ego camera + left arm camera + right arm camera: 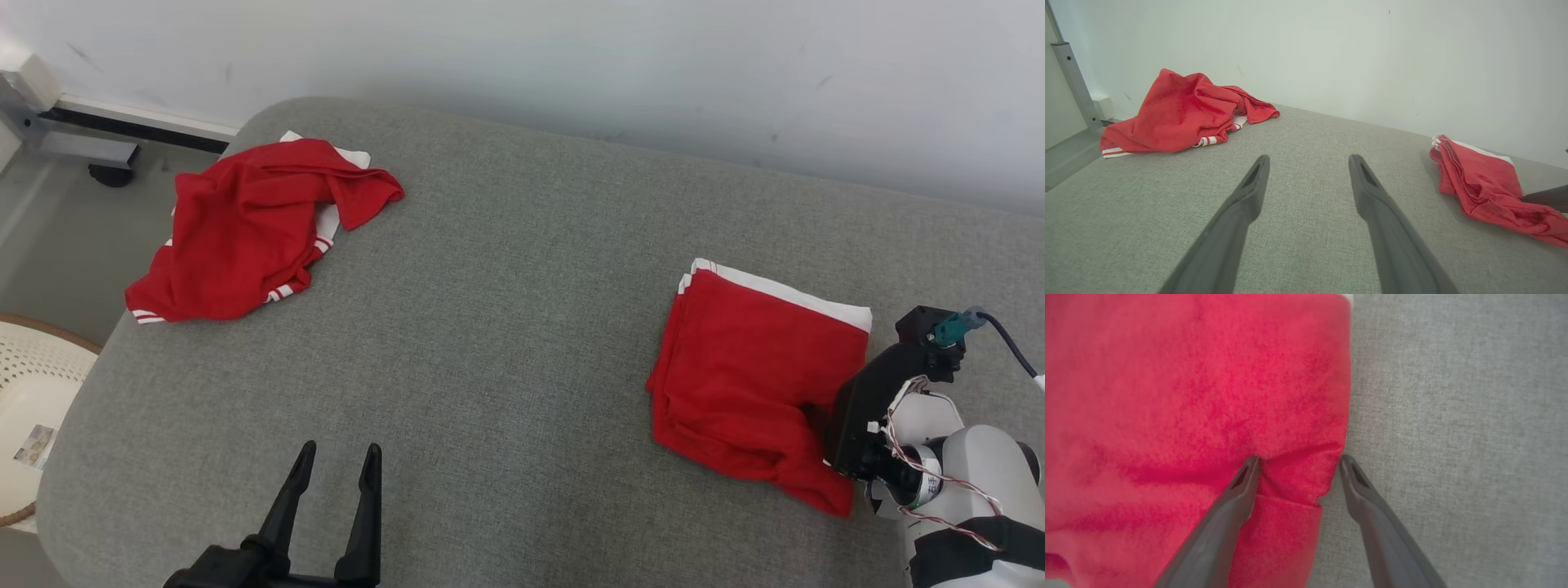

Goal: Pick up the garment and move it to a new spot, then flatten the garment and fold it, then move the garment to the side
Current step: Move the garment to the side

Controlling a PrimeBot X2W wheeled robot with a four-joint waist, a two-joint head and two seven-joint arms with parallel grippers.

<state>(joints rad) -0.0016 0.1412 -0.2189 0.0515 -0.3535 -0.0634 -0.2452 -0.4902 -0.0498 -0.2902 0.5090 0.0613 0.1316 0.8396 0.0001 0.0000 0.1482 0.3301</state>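
Observation:
A folded red garment (pixel 755 367) with white trim lies at the right of the grey cushioned surface (pixel 506 327); the left wrist view shows the garment (pixel 1482 183) at its right side. My right gripper (pixel 1298 465) stands open, pointing down at the garment's (pixel 1188 396) near right edge. One fingertip rests on the cloth and the other sits just off the edge, with a small ridge of cloth between them. My left gripper (pixel 340 453) is open with nothing between its fingers, low over bare surface at the front, and appears as the left gripper (pixel 1308 163) in its own view.
A second red garment (pixel 253 229) with white striped trim lies crumpled at the far left corner, also seen as a heap (pixel 1184 114) in the left wrist view. A white wall (pixel 571 57) runs behind. A pale round basket (pixel 33 400) stands on the floor at left.

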